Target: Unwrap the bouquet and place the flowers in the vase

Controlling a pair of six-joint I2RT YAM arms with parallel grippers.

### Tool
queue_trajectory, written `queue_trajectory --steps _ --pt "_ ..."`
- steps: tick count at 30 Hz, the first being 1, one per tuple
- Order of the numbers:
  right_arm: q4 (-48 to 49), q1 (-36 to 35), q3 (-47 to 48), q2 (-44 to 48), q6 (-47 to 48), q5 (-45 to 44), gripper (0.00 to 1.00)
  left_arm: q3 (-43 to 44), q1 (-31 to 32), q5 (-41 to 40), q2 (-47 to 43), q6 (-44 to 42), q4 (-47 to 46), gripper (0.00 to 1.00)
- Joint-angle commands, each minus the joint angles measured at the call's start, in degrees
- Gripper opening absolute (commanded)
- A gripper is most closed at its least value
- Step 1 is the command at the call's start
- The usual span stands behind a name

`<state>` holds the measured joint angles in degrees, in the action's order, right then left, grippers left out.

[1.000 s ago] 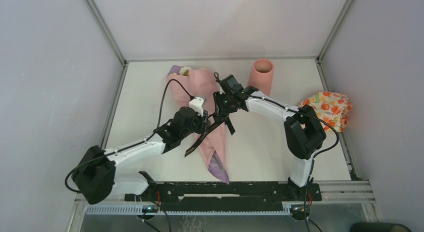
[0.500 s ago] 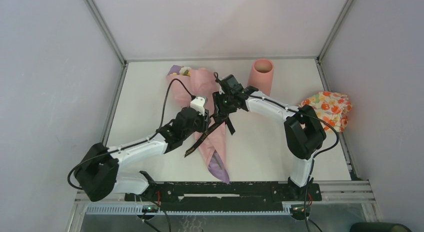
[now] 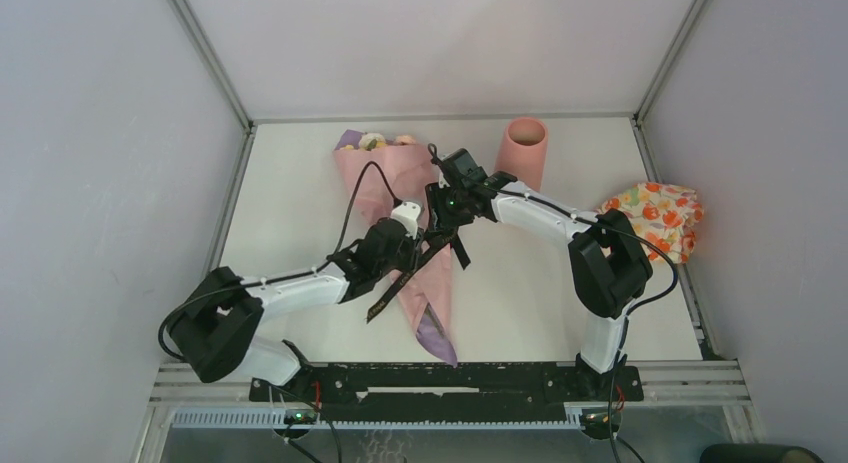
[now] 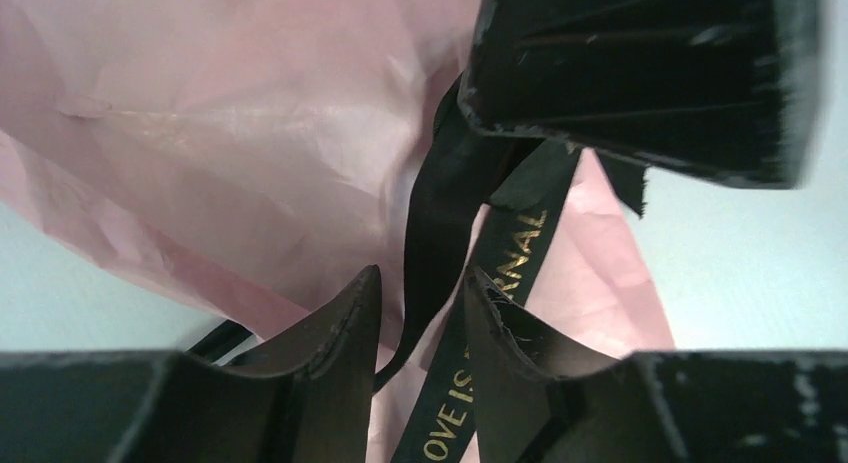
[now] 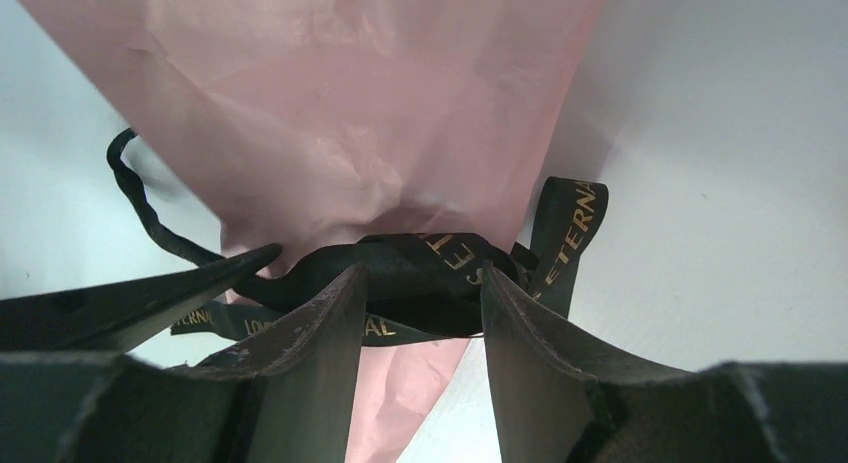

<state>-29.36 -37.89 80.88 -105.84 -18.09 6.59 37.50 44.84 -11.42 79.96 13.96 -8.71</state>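
The bouquet (image 3: 392, 178) lies across the middle of the surface (image 3: 290, 198), its wide end toward the upper left of the top view and its purple tip toward the bottom centre. It is not yet unwrapped. The flowers (image 3: 375, 140) peep from the wide end, and the vase (image 3: 523, 148) stands apart at upper centre.

The step in hand looks like loosening the black ribbon (image 3: 384, 298). To do it well, one arm should steady the knot (image 5: 405, 255) while the other draws a loose tail straight away from it, without dragging the paper cone along.

The top view gives the layout, with both arms meeting over the cone's waist and an orange-flowered cloth bundle (image 3: 655, 218) at the right edge, but it hides the fingertips. The wrist views supply those. The left fingers (image 4: 335, 328) stand narrowly apart with a plain ribbon strand running down between them. The right fingers (image 5: 320, 328) stand about half open, straddling the knot with its gold lettering. Whether either pair is actually pinching the ribbon cannot be told.
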Motion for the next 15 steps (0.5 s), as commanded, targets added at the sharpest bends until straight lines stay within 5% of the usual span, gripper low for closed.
queue_trajectory --steps 1,9,15 --pt "2.0 0.4 1.3 3.4 0.0 0.6 0.54 2.6 0.3 -5.3 2.5 -0.1 -1.9 0.4" --pt "2.0 0.4 1.3 3.7 -0.2 1.0 0.54 6.0 0.3 -10.8 6.7 1.0 0.5 0.17" --pt "1.7 0.3 0.9 3.6 0.3 1.3 0.54 6.8 0.3 -14.7 0.6 2.4 4.8 0.04"
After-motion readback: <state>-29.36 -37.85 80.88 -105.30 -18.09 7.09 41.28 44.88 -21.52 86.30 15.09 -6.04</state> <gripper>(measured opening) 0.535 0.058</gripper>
